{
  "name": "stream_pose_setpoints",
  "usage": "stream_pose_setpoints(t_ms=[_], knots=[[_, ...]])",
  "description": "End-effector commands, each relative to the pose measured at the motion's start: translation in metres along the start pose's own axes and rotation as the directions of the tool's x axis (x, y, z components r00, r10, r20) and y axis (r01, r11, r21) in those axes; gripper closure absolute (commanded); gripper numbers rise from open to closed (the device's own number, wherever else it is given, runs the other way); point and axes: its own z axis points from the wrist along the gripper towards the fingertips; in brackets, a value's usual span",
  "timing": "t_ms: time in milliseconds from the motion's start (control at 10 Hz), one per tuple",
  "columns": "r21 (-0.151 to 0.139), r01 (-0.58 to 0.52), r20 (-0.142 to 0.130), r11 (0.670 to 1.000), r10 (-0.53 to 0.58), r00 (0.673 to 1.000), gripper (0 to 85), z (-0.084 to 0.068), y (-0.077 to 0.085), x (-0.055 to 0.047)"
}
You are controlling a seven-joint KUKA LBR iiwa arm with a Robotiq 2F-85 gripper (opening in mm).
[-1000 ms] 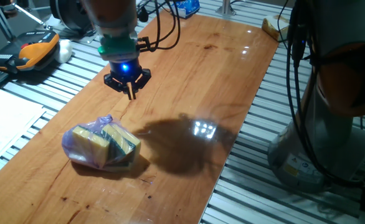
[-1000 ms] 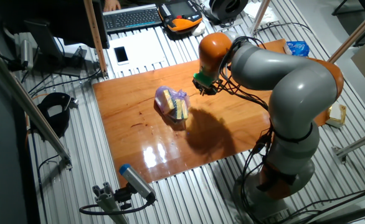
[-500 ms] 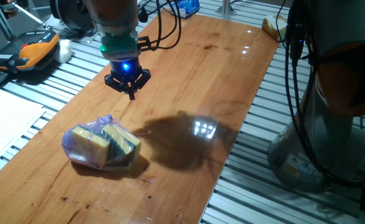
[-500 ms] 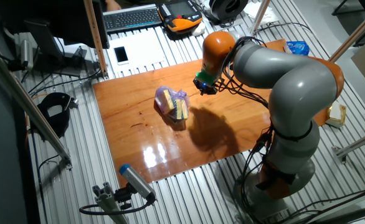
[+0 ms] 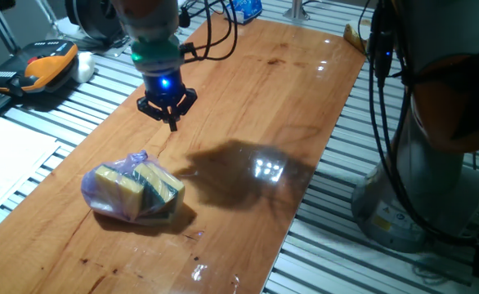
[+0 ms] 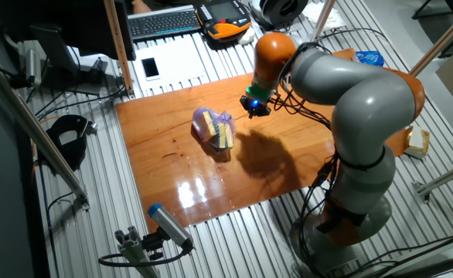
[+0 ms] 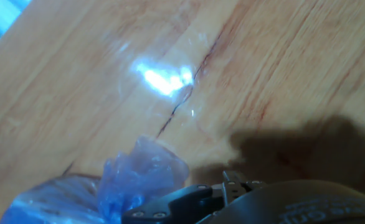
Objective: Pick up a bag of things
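Note:
The bag of things is a translucent purple-blue plastic bag with yellow, green-faced sponge blocks inside, lying on the wooden table near its front left. In the other fixed view the bag lies left of the hand. My gripper hangs above the wood behind the bag, apart from it, its fingers pressed together with nothing between them. In the other fixed view the gripper points down just right of the bag. The hand view shows the bag's crumpled top at the lower left, beside the dark hand body.
An orange-and-black device lies off the table at the left. A keyboard and a phone sit beyond the far edge. A blue packet lies at the table's right end. The arm's base stands by the near edge.
The hand has closed its fingers but stayed in place. The bag has stayed where it was.

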Motion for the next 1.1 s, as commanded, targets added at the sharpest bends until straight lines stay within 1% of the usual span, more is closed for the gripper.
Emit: stream_pose_setpoints(t_ms=[0,200,300,400,600,700,800,900,1000], knots=[[-0.014,0.018,0.027,1.000,-0.018,0.999,85.0,0.000,0.000,0.001],[-0.040,0.016,0.099,0.999,-0.012,0.995,85.0,0.000,0.000,0.001],[-0.063,-0.006,0.058,0.998,0.010,0.998,85.0,0.000,0.000,0.001],[-0.053,-0.036,0.040,0.998,0.039,0.998,85.0,0.000,0.000,0.001],[-0.043,-0.054,0.033,0.998,0.055,0.998,85.0,-0.002,0.006,0.003],[-0.048,-0.061,0.031,0.997,0.063,0.998,85.0,-0.002,0.010,0.003],[-0.045,-0.078,0.035,0.996,0.079,0.996,85.0,-0.001,0.017,0.003],[-0.053,-0.112,0.045,0.992,0.115,0.992,85.0,0.001,0.027,0.004],[-0.055,-0.139,0.048,0.989,0.142,0.989,85.0,0.003,0.038,0.004]])
